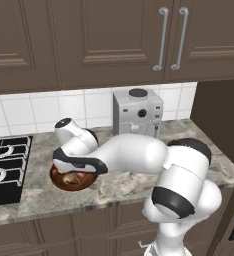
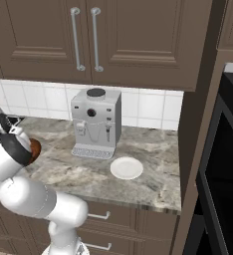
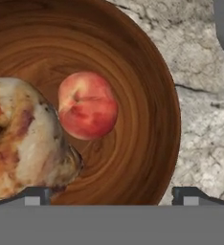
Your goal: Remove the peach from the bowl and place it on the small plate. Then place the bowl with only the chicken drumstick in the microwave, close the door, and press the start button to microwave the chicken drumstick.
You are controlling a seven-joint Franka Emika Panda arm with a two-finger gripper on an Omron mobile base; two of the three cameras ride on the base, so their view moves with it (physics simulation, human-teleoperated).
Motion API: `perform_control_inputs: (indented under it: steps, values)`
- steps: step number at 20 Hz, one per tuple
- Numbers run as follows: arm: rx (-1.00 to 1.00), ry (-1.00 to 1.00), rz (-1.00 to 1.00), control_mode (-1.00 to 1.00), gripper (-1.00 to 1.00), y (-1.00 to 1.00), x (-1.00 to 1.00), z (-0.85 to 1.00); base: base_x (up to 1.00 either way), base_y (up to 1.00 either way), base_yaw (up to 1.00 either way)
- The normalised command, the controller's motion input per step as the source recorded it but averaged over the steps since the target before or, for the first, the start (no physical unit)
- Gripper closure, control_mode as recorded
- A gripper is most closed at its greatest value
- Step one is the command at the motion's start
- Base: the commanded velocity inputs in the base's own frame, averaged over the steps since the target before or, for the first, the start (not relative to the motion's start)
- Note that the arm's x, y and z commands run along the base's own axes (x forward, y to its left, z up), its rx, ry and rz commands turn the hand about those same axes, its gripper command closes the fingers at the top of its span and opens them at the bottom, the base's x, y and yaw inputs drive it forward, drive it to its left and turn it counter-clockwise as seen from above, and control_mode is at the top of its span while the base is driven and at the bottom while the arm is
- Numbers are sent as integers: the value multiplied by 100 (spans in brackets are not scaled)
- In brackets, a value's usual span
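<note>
Peach [image 3: 88, 105] lies in bowl [image 3: 147, 81] beneath open tool [image 3: 111, 195]

Left base view: arm covers most of the bowl [image 1: 69, 182]; contents there too small to tell apart. Right base view: bowl shows as a brown sliver behind the arm. Hand view: bowl cut off at top, left and bottom edges; drumstick [image 3: 23, 139] cut off at left edge; fingers [image 3: 35, 197] show as tips only. Stove [image 1: 4, 167] cut by left edge.
</note>
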Motion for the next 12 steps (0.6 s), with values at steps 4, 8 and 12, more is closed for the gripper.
perform_control_inputs:
  steps: [4, 8, 12]
  values:
    - [6, -2, 0, -100, -100, 0, 13, -12, 0, 0, 0]
    - [13, -8, 0, -100, -100, -3, 19, -12, 0, 0, 0]
    - [12, -11, 0, -100, -100, -5, 11, -13, 0, 0, 0]
